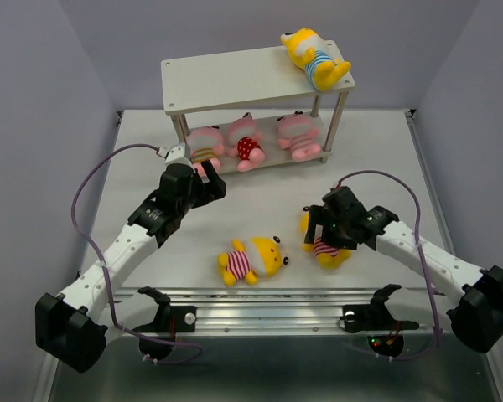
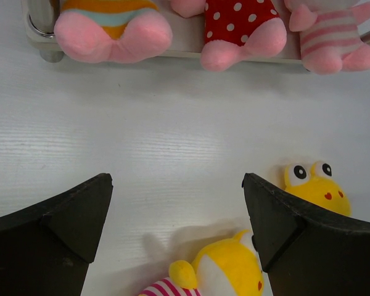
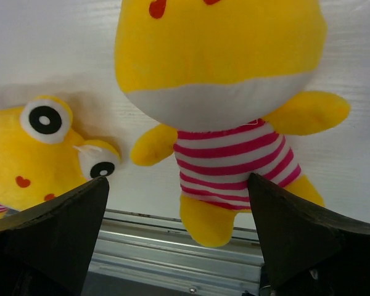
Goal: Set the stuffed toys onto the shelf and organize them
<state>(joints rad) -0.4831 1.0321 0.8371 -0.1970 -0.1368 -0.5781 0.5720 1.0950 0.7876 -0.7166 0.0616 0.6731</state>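
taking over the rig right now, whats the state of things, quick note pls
left gripper: open, holding nothing, in front of the shelf near its lower board.
right gripper: open, over a pink-striped yellow toy on the table, not gripping it.
on the shelf: blue-striped yellow toy lying on the top board; three pink toys on the lower board.
done: four of six shelved.
left: the toy under the right gripper and the second yellow toy lying near the table's front edge.
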